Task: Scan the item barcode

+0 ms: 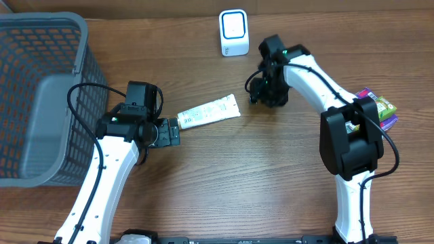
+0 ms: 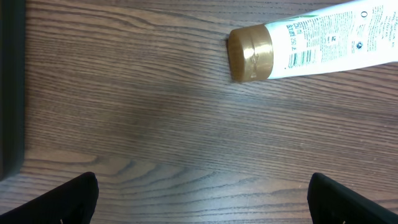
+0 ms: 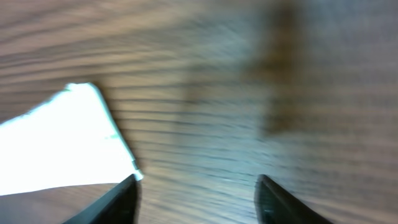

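The wooden bench (image 1: 271, 190) carries a grey basket (image 1: 47, 18), well apart from the tube (image 1: 209, 112) on the side of its gold cap (image 2: 251, 53). The left arm (image 1: 112, 166) reaches in from that same side. The left jaws stand spread wide and empty, just beside the tube's cap and roughly in line with it. The right arm (image 1: 319, 78) comes from the opposite side. The right jaws, spread with only bare wood between them in a blurred wrist view, hang near the tube's crimped end (image 3: 62, 143). The tube lies flat on the bench, touched by neither arm, its long axis running from the left jaws toward the right jaws. The white scanner (image 1: 234, 32) sits beyond the crimped end, apart from the tube. What seems a barcode (image 2: 303, 58) is printed just beside the cap, facing up. The right jaws look the nearer pair, so a grip across the axis, clear of that print, seems the likely call
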You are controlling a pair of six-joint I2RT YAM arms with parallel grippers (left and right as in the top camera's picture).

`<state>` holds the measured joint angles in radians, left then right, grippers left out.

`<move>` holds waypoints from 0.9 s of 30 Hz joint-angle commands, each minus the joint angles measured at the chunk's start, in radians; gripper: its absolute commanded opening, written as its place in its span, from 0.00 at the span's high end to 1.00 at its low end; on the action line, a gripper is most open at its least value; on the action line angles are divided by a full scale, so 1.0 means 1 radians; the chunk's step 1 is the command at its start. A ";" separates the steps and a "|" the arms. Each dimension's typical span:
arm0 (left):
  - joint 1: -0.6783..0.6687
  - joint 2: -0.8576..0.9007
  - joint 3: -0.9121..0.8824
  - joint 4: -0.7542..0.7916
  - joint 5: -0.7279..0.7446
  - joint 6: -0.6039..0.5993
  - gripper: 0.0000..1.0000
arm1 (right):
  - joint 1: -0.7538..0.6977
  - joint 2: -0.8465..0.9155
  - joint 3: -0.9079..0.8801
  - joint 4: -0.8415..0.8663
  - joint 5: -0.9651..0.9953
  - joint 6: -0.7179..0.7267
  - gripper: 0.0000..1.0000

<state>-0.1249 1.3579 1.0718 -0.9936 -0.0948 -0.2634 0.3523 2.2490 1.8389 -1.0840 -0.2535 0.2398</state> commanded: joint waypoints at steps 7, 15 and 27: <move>-0.006 0.003 -0.003 0.004 -0.009 -0.014 0.00 | 0.118 -0.014 0.024 0.210 -0.147 -0.665 0.04; -0.006 0.003 -0.003 0.003 -0.009 -0.014 0.01 | 0.213 -0.014 0.007 0.253 -0.138 -0.987 0.03; -0.006 0.003 -0.003 0.003 -0.009 -0.014 0.01 | 0.220 -0.013 -0.126 0.423 -0.194 -1.015 0.04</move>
<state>-0.1249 1.3582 1.0718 -0.9939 -0.0948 -0.2634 0.5758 2.2490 1.7512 -0.6876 -0.4149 -0.7612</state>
